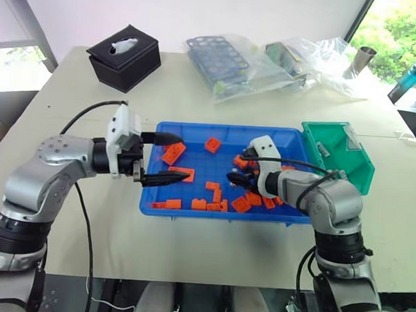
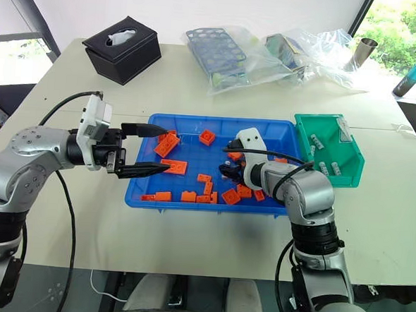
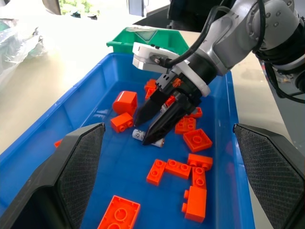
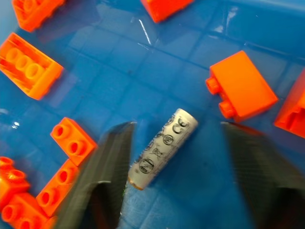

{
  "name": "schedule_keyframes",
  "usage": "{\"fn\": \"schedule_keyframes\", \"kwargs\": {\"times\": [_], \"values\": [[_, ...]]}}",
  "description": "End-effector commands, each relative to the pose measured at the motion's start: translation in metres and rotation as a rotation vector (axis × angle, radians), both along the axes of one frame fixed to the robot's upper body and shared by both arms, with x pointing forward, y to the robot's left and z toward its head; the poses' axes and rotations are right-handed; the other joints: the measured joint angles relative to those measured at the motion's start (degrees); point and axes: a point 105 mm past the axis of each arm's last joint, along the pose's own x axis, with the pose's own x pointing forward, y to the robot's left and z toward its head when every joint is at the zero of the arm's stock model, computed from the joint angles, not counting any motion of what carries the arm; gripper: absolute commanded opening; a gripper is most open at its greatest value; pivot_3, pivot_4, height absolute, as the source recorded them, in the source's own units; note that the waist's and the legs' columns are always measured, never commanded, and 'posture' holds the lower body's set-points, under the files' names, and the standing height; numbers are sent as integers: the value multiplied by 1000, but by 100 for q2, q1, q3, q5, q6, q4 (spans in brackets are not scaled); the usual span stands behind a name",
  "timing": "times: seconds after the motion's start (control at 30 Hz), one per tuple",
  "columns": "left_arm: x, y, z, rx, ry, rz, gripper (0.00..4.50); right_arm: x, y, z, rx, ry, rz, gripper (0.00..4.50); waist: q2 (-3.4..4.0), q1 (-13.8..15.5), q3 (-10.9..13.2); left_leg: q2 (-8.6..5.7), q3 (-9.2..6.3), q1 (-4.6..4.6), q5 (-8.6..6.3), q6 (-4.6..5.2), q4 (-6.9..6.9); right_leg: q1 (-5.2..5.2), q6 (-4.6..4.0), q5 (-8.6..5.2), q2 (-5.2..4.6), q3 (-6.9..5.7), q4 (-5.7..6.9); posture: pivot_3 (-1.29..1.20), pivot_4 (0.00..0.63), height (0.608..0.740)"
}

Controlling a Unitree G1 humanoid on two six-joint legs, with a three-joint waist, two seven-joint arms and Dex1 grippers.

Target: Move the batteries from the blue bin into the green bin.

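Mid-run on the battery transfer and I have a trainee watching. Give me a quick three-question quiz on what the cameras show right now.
1. True or false: the battery between the right gripper fingers is lying flat on the floor of the blue bin.
2. The green bin sits against which end of the blue bin? A: the robot's left end. B: the robot's right end. C: the far side.
3. Fill in: the left gripper hovers over the blue bin with its fingers ___.

Key
1. True
2. B
3. open
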Motion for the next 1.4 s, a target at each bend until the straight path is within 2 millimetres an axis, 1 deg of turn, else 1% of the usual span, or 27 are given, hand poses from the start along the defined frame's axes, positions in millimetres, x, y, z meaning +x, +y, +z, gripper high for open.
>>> {"fn": "schedule_keyframes", "kwargs": {"times": [0.03, 0.07, 0.2, 0.27, 0.3, 0.37, 0.4, 0.47, 0.5, 0.53, 0.6, 0.67, 0.7, 0.8, 0.83, 0.87, 0.9, 0.93, 0.97, 1.0, 1.07, 1.13, 1.2, 1.23, 1.33, 1.4], "values": [[-2, 1, 13, -6, -47, -8, 4500, -4, 3, 0, 1, 3, 17, 880, 0, 1, 0, 1, 0, 0, 0, 0, 0, 0, 0, 0, 0, 0, 0, 0, 150, 716], [-1, 0, 13, -6, -47, -8, 4500, -4, 3, 2, 5, 0, 16, 327, 0, 1, 0, 1, 0, 0, 0, 0, 0, 0, 0, 0, 0, 0, 0, 0, 150, 716], [0, -1, 13, -8, -48, -13, 4500, -2, 1, 12, 26, -15, 4, 327, -1, 8, 0, 1, 0, 0, 0, 0, 0, 1, 0, 0, 0, 0, 0, 0, 150, 716], [0, -1, 12, -9, -47, -15, 4500, 0, 0, 24, 46, -41, -1, 327, 0, 10, 0, 1, 0, 0, 0, 0, 0, 1, 0, 0, 0, 0, 0, 0, 150, 716], [1, -2, 12, -10, -46, -17, 4500, 2, -3, 35, 54, -70, -5, 327, 0, 8, 0, 1, 0, 0, 0, 0, 0, 1, 0, 0, 0, 0, 0, 0, 150, 716], [1, -3, 11, -12, -43, -24, 4500, 7, -19, 69, 94, -143, -46, 327, 3, 9, 2, 1, 0, -1, 0, 0, 0, -1, 0, 0, 0, 0, 0, 0, 150, 716], [1, -4, 10, -14, -41, -29, 4500, 9, -30, 83, 101, -175, -74, 327, 4, 12, 3, 1, 1, -3, 0, 0, 0, -3, 0, 0, -1, 0, 0, 0, 150, 716], [1, -5, 9, -17, -39, -36, 4500, 11, -58, 101, 79, -219, -147, 327, 2, 33, 2, 0, 1, -4, 0, 0, 1, -4, 0, 0, -1, 0, 0, 0, 150, 716], [0, -6, 9, -18, -39, -38, 4500, 12, -68, 106, 66, -232, -175, 327, 0, 41, 1, 0, -3, -3, 0, 1, 0, -1, 0, 0, -1, -1, 0, 0, 150, 716], [0, -6, 9, -19, -38, -39, 4500, 12, -73, 108, 58, -238, -190, 327, -2, 42, 0, -2, -11, -3, -2, 3, -1, 2, 0, 0, -1, -2, -2, 0, 150, 716], [0, -7, 8, -22, -36, -47, 4500, 13, -106, 118, 32, -262, -284, 327, -1, 22, 0, -3, -13, -3, -4, 7, -2, 6, 0, 0, -1, -2, -7, 0, 150, 716], [-1, -10, 7, -28, -34, -60, 4500, 13, -140, 123, -8, -281, -381, 327, 0, 20, 1, -4, -6, -4, -4, 7, -3, 4, 0, 0, -4, 0, -8, 0, 150, 716], [-2, -12, 7, -29, -33, -67, 4500, 12, -152, 123, -26, -284, -414, 327, -1, 23, 1, -3, -4, -4, -4, 7, -3, 4, 0, 0, -4, 0, -8, 0, 150, 716], [-2, -14, 7, -30, -34, -79, 4500, 14, -166, 119, -55, -285, -460, 327, -1, 4, 1, -2, -2, -3, -4, 7, -2, 5, 0, 0, -3, 0, -10, 0, 150, 716], [-2, -14, 7, -30, -36, -81, 4500, 14, -168, 115, -57, -279, -467, 327, -1, -13, 1, 1, 1, -1, -4, 7, -2, 5, 0, 0, -1, 2, -10, 0, 150, 716], [-2, -15, 7, -31, -37, -83, 4500, 13, -169, 112, -60, -272, -471, 718, -1, -19, 1, 5, 4, 0, -4, 6, -2, 4, 0, 0, 2, 4, -10, 0, 150, 716], [-2, -15, 7, -31, -38, -85, 4500, 13, -170, 107, -63, -261, -474, 1212, -1, -14, 1, 10, 5, 0, -3, 6, -2, 3, 0, 0, 6, 5, -10, 0, 150, 716], [-3, -16, 7, -32, -39, -85, 4500, 13, -171, 103, -75, -255, -472, 1550, -1, -5, 1, 13, 5, 0, -2, 4, -2, 3, 0, 0, 10, 5, -10, 0, 150, 716], [-3, -16, 8, -32, -40, -86, 4500, 14, -171, 100, -91, -256, -465, 2029, -1, 6, 1, 15, 4, 0, -2, 3, -2, 3, 0, 0, 12, 5, -9, 0, 150, 716], [-3, -15, 8, -32, -41, -86, 4500, 14, -171, 99, -105, -261, -456, 2648, -1, 12, 1, 15, 3, 0, -1, 1, -2, 3, 0, 0, 12, 5, -9, 0, 150, 716], [-3, -15, 8, -31, -42, -84, 4500, 17, -170, 107, -142, -314, -431, 3639, 0, 14, 1, 14, 4, 0, 0, 0, -2, 4, 0, 0, 11, 6, -9, 0, 150, 716], [-4, -14, 8, -30, -43, -82, 4500, 20, -163, 119, -206, -402, -352, 3639, 2, 15, 3, 13, 5, 0, 0, 0, -1, 3, 0, 0, 11, 7, -10, 0, 150, 716], [-5, -13, 7, -28, -42, -79, 4500, 18, -142, 126, -250, -443, -175, 3639, 2, 21, 3, 13, 4, -1, 0, 0, -1, 2, 0, 0, 12, 8, -10, 0, 150, 716], [-5, -13, 7, -27, -41, -78, 4500, 14, -128, 126, -276, -456, -48, 3639, 2, 22, 3, 13, 2, 0, 0, 0, -1, 4, 0, 0, 13, 7, -11, 0, 150, 716], [-5, -13, 7, -24, -39, -78, 4500, 2, -103, 119, -346, -425, 248, 3639, 2, 18, 4, 14, 1, 0, -2, 3, -1, 4, 1, 0, 15, 7, -14, 0, 150, 716], [-5, -13, 7, -22, -40, -81, 4500, -1, -95, 112, -374, -385, 399, 3639, 0, 16, 4, 14, 0, 0, -8, 15, 0, 5, 1, 0, 15, 7, -15, 0, 150, 716]]}}
